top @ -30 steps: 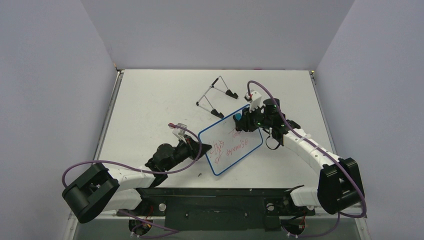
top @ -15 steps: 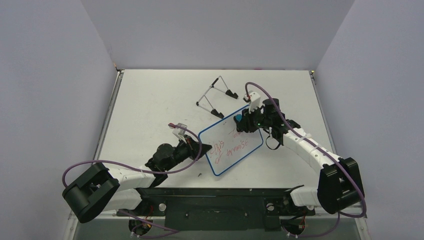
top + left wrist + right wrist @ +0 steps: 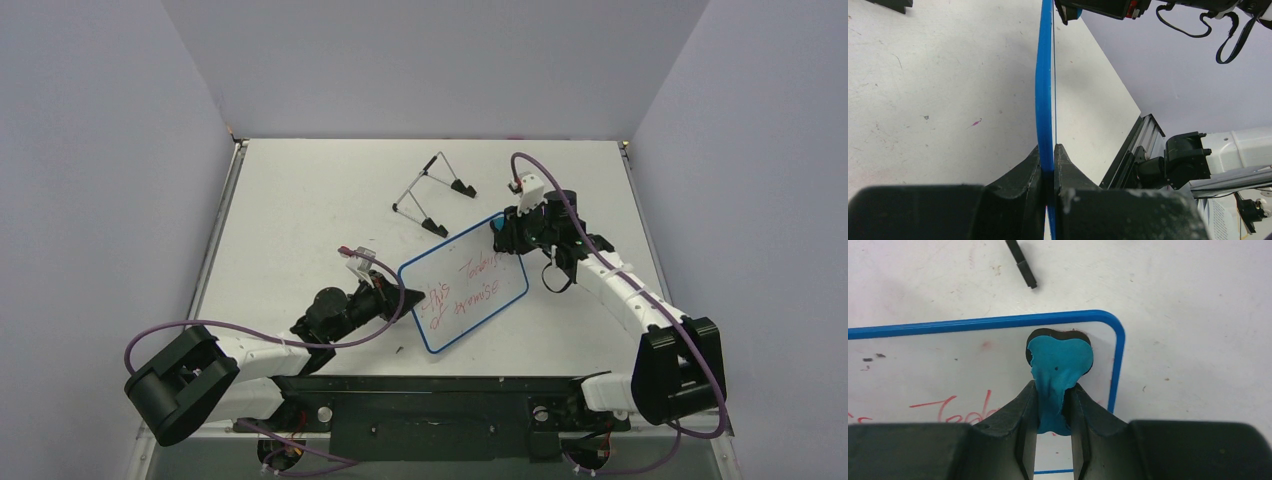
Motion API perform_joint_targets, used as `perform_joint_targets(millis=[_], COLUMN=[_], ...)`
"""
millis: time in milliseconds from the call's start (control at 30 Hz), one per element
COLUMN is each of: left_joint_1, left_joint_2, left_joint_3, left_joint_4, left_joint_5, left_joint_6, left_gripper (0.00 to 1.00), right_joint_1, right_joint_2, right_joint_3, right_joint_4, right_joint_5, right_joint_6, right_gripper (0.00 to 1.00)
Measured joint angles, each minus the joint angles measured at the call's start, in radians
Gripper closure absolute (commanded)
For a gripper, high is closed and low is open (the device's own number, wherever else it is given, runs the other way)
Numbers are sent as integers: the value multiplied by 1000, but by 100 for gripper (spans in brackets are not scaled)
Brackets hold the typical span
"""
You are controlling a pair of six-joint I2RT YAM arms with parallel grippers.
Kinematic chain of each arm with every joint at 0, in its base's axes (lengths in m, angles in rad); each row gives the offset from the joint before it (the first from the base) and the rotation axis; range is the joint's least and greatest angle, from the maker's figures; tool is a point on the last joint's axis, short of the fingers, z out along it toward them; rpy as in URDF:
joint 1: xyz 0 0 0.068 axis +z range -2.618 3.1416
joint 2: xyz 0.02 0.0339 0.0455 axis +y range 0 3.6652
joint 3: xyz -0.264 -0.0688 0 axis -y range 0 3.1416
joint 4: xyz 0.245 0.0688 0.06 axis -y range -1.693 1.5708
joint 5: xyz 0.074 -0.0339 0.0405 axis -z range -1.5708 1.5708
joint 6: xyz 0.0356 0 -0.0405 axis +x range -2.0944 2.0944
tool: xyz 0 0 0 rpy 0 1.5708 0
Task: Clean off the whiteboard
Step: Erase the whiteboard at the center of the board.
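Red marker writing [image 3: 470,298] runs in two lines across the blue-framed whiteboard [image 3: 450,325], which sits just toward 4 o'clock of the table's [image 3: 300,200] middle. The left gripper [image 3: 1048,156] is clenched on the board's frame at its 9 o'clock edge, bracing it. The right gripper [image 3: 1054,390] is grasping a teal eraser [image 3: 1060,357], pressed on the bare corner at the board's 1 o'clock. By the look of it, nearly all the wiping is yet to do. To do it well, press the pad flat and evenly, sweep toward 7 o'clock in overlapping passes along the lines, and grip firmly on the left so the board cannot skid or twist. A folded wire stand [image 3: 432,193] lies at the board's 11 o'clock, apart from it. No container shows in any view.
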Motion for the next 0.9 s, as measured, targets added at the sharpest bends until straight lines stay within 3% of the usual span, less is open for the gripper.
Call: perform_joint_targets(millis=[367, 533, 733, 900], left_joint_1=[-2, -2, -3, -3], left_joint_2=[0, -2, -11, -16], left_joint_3=[0, 0, 0, 0], left_joint_4=[-2, -2, -9, -12], left_joint_5=[-16, -15, 2, 8], left_joint_6=[-10, -5, 6, 11], left_gripper=[100, 100, 100, 100], right_joint_1=[203, 129, -45, -50], right_joint_2=[0, 0, 0, 0], right_joint_3=[5, 5, 4, 4], right_joint_4=[-50, -53, -14, -3], right_joint_5=[-213, -214, -14, 28], right_joint_6=[-99, -85, -34, -32], right_gripper=[100, 100, 100, 100])
